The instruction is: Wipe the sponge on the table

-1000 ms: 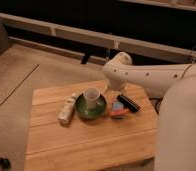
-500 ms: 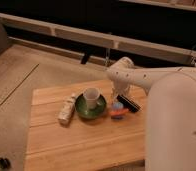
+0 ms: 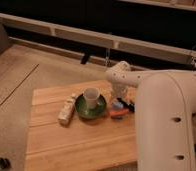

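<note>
Just over sponge on table, gripper, green bowl beside

One hand over one sponge, one bowl, one cup, one bottle.

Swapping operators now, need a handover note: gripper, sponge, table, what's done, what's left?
Gripper: jaws open, low over the right side of the table, directly above the sponge. I can't tell whether it is touching.
Sponge: lying on the table, just right of the green bowl, which holds a cup. A bottle lies left of the bowl.
Done: gripper is at the sponge.
Left: grasp the sponge and wipe it across the table, probably on the bare boards in front, away from the bowl.
</note>
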Action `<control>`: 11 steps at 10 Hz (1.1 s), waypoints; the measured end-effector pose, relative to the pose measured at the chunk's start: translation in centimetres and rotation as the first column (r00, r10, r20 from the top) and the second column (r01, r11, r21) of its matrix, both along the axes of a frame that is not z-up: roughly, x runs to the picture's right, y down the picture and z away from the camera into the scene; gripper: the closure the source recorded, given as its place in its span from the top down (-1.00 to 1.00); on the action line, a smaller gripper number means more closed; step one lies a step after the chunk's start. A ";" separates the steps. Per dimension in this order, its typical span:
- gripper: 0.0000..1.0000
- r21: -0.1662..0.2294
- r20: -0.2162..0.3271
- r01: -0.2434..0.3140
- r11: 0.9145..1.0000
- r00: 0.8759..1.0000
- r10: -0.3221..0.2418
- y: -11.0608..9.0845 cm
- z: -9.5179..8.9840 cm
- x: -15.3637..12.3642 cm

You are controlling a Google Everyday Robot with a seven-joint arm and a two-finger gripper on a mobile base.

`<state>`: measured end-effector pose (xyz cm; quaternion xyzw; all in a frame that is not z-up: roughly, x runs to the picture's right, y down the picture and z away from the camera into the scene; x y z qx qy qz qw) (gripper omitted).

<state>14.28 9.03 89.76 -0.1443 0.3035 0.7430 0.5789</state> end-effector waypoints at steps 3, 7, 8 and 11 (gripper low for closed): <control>0.30 -0.066 0.000 0.020 0.998 1.000 -0.020 1.7 1.3 -0.5; 0.30 -0.116 -0.011 0.059 0.991 0.998 -0.060 2.2 2.2 -0.7; 0.30 -0.121 -0.010 0.064 0.991 0.998 -0.066 2.2 2.4 -0.9; 0.30 -0.130 -0.007 0.080 0.988 0.997 -0.081 1.9 2.8 -1.4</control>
